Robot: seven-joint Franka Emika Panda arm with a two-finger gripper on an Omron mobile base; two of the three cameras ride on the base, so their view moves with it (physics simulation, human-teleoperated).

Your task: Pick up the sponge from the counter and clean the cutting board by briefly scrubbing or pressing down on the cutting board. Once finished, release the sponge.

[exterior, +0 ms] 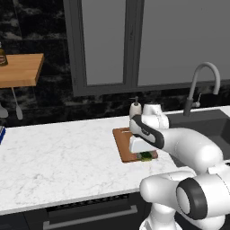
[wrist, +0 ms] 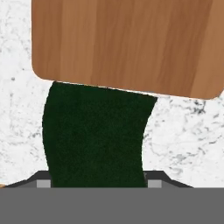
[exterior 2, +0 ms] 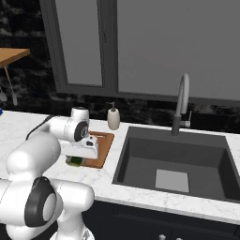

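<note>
At the cutting board's (exterior: 127, 144) near edge, the sponge (exterior: 145, 156) sits between the fingers of the gripper (exterior: 144, 155), which clamps it, part open. From the hand camera, the sponge's dark green face (wrist: 94, 135) overhangs the counter (wrist: 183, 144); base cameras add its yellow body, a soap dispenser (exterior 2: 113, 117) and the sink (exterior 2: 178, 164).

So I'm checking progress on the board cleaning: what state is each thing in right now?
sponge: between the fingers, green side to the hand camera, at the board's near edge, partly over the counter.
board: flat on the counter, beside the sink.
gripper: shut on the sponge.
faucet: no water running.
sink: no water in it.
soap bottle: upright behind the board.
</note>
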